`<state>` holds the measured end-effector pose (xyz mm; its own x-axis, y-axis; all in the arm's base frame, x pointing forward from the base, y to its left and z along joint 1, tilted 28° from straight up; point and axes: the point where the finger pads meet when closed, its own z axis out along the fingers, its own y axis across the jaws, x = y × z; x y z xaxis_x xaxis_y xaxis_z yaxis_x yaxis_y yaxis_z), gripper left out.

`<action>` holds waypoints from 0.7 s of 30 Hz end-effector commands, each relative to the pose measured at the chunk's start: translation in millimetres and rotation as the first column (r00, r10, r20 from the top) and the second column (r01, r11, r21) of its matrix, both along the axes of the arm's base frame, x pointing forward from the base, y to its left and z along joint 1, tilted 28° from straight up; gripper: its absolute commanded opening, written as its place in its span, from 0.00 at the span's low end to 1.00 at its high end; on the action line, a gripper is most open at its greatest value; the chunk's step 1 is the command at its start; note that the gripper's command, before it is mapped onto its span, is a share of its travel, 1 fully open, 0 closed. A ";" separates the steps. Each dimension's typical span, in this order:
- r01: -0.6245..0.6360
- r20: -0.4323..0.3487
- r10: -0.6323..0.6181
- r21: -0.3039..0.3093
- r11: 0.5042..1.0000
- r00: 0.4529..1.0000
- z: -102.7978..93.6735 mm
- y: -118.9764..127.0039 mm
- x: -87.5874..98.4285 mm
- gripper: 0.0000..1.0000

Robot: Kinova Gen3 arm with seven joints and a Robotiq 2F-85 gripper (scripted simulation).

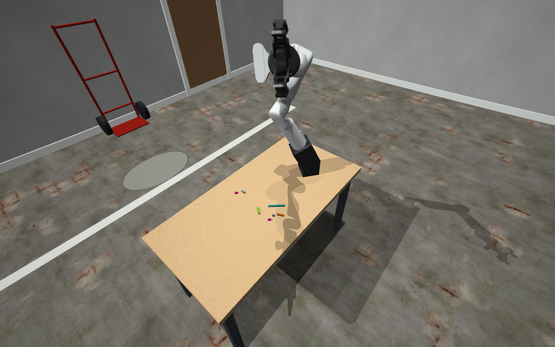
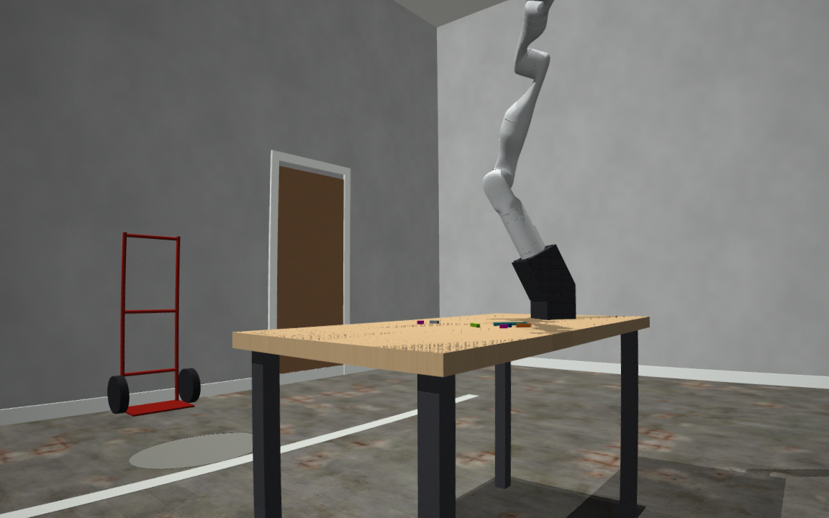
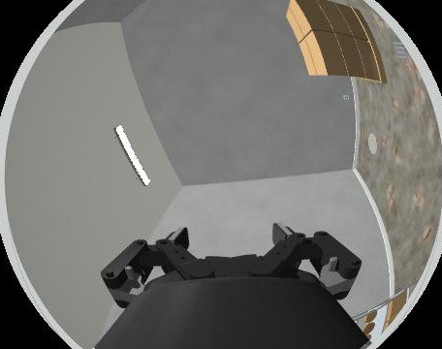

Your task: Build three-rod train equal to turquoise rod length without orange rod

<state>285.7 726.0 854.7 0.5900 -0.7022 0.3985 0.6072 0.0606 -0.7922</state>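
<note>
The turquoise rod lies on the table. The orange rod lies nearer the table's right edge, with the small blue rod close to its left end. A magenta rod lies just below the blue one in the top view. The lime rod lies left of them, turned another way. Farther left, a second magenta rod lies beside the grey rod. My gripper is open and empty, high above the table.
The black robot base stands at the table's far end. The arm's shadow falls over the table right of the rods. A red hand truck stands by the wall, away from the table.
</note>
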 end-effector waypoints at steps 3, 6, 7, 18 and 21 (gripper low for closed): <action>0.012 0.005 -0.012 0.002 1.000 1.000 7.2 -9.5 1.6 1.00; 0.025 0.010 -0.025 -0.001 1.000 1.000 10.5 -15.8 4.2 1.00; 0.032 0.012 -0.032 -0.002 0.999 0.999 12.4 -19.5 5.8 1.00; 0.167 0.048 -0.166 -0.028 0.985 0.985 41.6 -90.2 36.3 1.00; 0.185 0.051 -0.183 -0.032 0.982 0.982 44.7 -99.7 40.5 1.00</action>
<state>330.0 635.7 892.8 0.4251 -0.7781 0.4624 0.6454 -0.0976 -0.7576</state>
